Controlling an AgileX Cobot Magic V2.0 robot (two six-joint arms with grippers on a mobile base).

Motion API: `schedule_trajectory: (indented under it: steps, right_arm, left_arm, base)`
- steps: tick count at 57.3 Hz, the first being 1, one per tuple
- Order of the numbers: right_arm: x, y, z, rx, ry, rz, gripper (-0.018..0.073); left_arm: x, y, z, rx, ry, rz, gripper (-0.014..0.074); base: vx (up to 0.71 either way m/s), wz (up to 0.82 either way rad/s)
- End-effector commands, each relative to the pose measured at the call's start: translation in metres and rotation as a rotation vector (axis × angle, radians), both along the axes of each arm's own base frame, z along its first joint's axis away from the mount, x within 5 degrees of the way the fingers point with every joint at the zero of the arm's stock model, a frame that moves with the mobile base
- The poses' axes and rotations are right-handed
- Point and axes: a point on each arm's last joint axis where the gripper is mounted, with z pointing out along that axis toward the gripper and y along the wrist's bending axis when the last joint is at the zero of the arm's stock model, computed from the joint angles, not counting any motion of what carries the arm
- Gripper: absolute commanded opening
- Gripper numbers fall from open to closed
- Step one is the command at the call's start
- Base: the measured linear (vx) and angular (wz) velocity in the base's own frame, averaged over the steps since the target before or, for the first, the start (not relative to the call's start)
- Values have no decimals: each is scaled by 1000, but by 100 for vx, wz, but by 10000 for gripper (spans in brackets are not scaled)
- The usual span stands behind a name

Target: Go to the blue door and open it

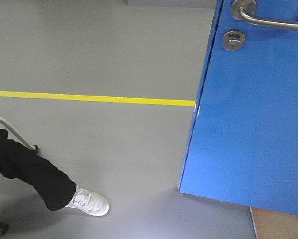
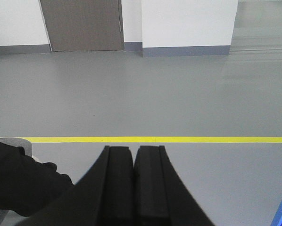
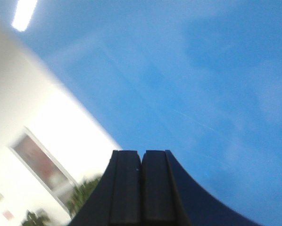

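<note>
Front view: the blue door (image 1: 248, 124) fills the right side, its glossy panel slanting down to a bottom corner resting just above the grey floor (image 1: 114, 50); a silver lever handle (image 1: 268, 17) sits at the top edge of the view, with a round thumb-turn lock (image 1: 233, 40) directly below its rose; a dark strip runs along the door's left edge; a yellow floor line (image 1: 89, 97) crosses from the left and ends at that edge; a person's leg in black trousers (image 1: 29, 172) with a white shoe (image 1: 90, 202) stands at lower left, well apart from the door. Left wrist view: left gripper (image 2: 133, 183) clenched, pads pressed together, nothing between them; it points over the floor and the yellow line towards a brown door (image 2: 82, 24) in a white wall; a sliver of blue shows at lower right. Right wrist view: right gripper (image 3: 141, 188) likewise clenched and empty, set close before the blue door's surface; blurred white wall and green plants (image 3: 82, 193) at lower left.
</note>
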Motion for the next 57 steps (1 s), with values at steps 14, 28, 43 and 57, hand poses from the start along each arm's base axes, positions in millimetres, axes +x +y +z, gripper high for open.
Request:
schedule_trajectory:
  steps: [14,28,43,57]
  right_arm:
    - [-138,14,69,-5,-345,-29,12]
    - [-173,17,76,-159,-418,-113,12]
    - [-181,18,78,-293,-457,-169,12]
    - [-176,13,71,-405,-380,-260,12]
  left_arm:
    - [0,-1,17,-10,-122,-11,73]
    - [0,-1,17,-10,-122,-11,73]
    - [0,-1,17,-10,-122,-11,73]
    - [0,-1,17,-10,-122,-11,73]
  base:
    - [0,0]
    - [0,0]
    - [0,0]
    - [0,0]
